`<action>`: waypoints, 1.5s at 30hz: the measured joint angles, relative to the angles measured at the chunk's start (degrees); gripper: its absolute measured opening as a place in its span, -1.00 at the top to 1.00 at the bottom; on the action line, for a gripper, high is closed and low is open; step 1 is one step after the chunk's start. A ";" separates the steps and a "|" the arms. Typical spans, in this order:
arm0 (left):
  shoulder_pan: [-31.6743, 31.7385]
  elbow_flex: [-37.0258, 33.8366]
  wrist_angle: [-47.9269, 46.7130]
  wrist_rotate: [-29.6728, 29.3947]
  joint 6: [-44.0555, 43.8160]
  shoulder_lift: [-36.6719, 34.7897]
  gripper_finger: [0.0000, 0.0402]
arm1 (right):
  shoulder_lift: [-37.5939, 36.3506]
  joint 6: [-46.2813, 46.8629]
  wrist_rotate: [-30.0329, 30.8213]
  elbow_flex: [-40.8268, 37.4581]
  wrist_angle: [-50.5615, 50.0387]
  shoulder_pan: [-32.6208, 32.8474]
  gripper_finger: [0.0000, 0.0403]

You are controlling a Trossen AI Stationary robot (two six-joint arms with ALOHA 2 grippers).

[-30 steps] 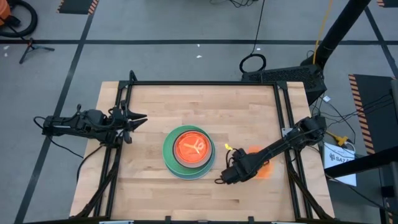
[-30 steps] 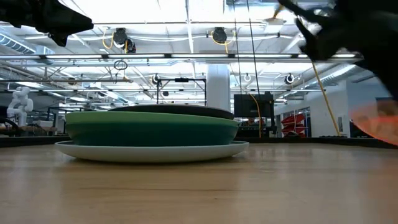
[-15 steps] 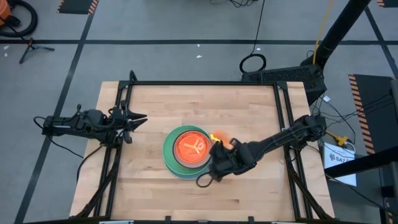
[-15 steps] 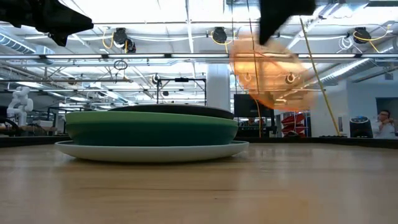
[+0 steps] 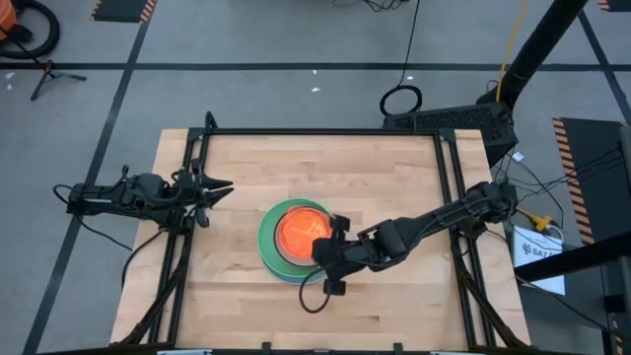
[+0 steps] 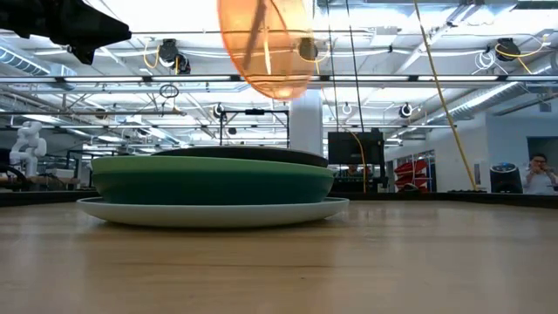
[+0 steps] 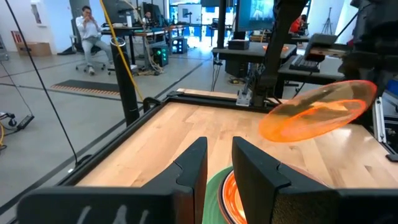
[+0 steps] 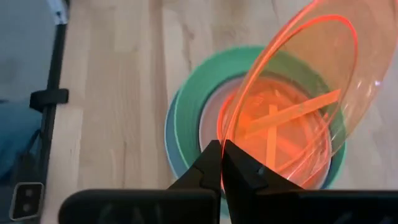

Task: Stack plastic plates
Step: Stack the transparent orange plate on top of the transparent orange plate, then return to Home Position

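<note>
**Orange plate held above the stack**

High view: the stack of plates (image 5: 296,242) sits near the middle of the table (image 5: 394,168). The right gripper (image 5: 325,251) is at the stack's right edge. The left gripper (image 5: 219,187) waits at the left edge.

Low view: the translucent orange plate (image 6: 264,44) hangs tilted in the air above the stack (image 6: 214,185), not touching it.

Left wrist view: the left gripper's fingers (image 7: 193,165) stand slightly apart, holding nothing.

Right wrist view: the right gripper (image 8: 221,163) is pressed together, pinching the orange plate's (image 8: 298,93) rim over the stack.
</note>
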 joint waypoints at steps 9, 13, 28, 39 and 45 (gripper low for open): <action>0.00 0.00 0.10 -0.02 -0.10 0.01 0.59 | 4.41 -11.02 -1.69 0.09 3.36 -1.25 1.00; 0.00 0.00 0.10 -0.02 -0.25 0.02 0.59 | 5.92 -14.14 -1.64 0.09 2.23 -1.51 1.00; -0.02 0.00 -0.01 -0.04 -0.50 0.02 0.59 | 12.35 -18.36 -1.48 0.02 -1.12 -2.60 0.79; -0.02 0.00 -0.05 -0.04 -0.63 0.01 0.59 | 13.04 -12.57 -1.49 0.02 -1.40 -3.90 0.41; 0.00 0.00 -0.04 -0.04 -0.68 0.01 0.59 | 12.79 -10.68 -1.28 0.02 -1.85 -4.11 0.30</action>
